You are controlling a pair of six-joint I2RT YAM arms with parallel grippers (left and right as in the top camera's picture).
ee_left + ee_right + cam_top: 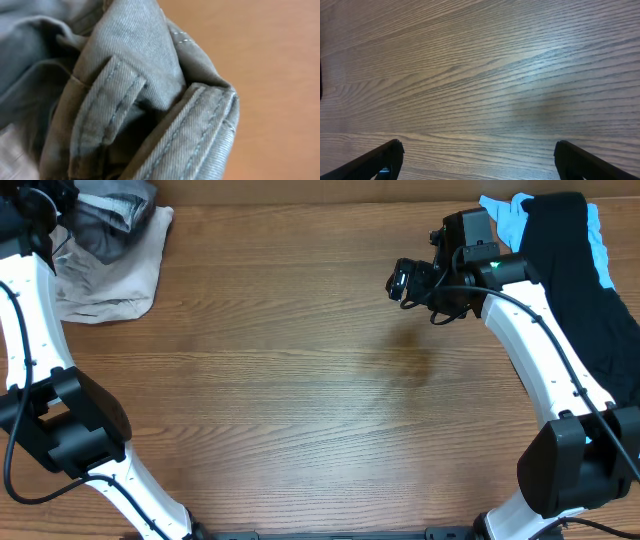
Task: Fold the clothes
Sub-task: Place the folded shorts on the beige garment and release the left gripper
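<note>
The clothes, grey woven shorts (112,220), hang from my left gripper at the far left corner above a cream garment. In the left wrist view their fabric (135,65) fills the frame very close up, showing a belt loop (107,107) and a stitched waistband edge (200,135). My left gripper (45,210) sits at the shorts' left side, its fingers buried in the cloth and shut on it. My right gripper (404,281) hovers over bare wood at the far right. It is wide open (480,160) with nothing between its black fingertips (387,156).
A cream-beige garment (115,280) lies spread under the shorts at the back left. A black garment (585,280) on a light-blue one (505,215) lies along the right edge, beside the right arm. The wooden table (300,400) stretches between the two arms.
</note>
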